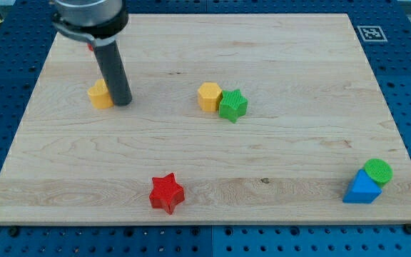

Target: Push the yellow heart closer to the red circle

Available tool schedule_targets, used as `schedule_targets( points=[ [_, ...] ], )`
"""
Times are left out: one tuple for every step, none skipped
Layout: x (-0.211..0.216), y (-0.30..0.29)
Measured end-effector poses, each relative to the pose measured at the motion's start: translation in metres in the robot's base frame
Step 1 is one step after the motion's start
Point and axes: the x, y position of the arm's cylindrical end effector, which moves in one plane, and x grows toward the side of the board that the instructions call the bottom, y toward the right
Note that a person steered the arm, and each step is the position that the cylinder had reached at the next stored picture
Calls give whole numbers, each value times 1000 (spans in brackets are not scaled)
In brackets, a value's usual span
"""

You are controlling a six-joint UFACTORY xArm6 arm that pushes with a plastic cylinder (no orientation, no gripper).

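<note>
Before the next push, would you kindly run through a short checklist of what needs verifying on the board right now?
1. My tip located: ok, at the view's left, touching the right side of the yellow heart.
2. Heart's shape confirmed: cannot tell, the rod partly hides it.
3. Red circle visible: not ok; only a sliver of red shows behind the rod near the top.
4. Push direction known: cannot tell without the circle.
5. Other blocks clear of the heart: ok; yellow hexagon, green star and red star lie far off.
</note>
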Motion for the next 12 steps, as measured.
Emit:
schedule_targets(
  points=[
    [18,0],
    [61,0],
    [59,-22],
    [20,-37],
    [-22,-53],
    [-27,-55],
    [-15,-52],
    [-19,-36],
    [-43,-40],
    [-64,-58],
    [-61,-58],
    [-50,-41]
  ],
)
